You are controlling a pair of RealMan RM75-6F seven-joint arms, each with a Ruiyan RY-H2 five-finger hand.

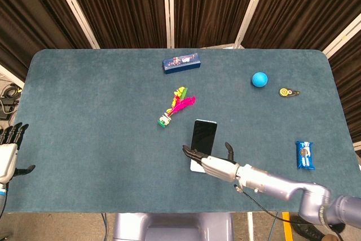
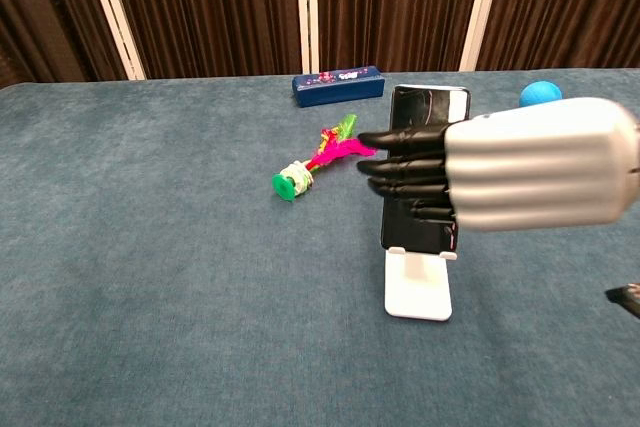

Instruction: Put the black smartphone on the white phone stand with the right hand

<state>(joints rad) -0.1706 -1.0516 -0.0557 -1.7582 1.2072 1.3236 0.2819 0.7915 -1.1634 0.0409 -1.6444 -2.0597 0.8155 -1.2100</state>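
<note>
The black smartphone (image 1: 203, 136) stands upright and leans back on the white phone stand (image 1: 197, 166), near the table's front middle. In the chest view the smartphone (image 2: 427, 106) rests on the front lip of the stand (image 2: 418, 288). My right hand (image 1: 219, 165) sits just in front of the stand, fingers stretched out and close together, gripping nothing. Its silver back (image 2: 530, 178) fills the right of the chest view and hides part of the phone. My left hand (image 1: 7, 153) hangs at the table's left edge with its fingers apart and empty.
A pink and green feather toy (image 1: 176, 107) lies left of the phone. A blue box (image 1: 181, 62) sits at the back. A blue ball (image 1: 259, 79) and a small yellow and black item (image 1: 288, 92) are at the back right. A blue packet (image 1: 304, 154) lies at the right.
</note>
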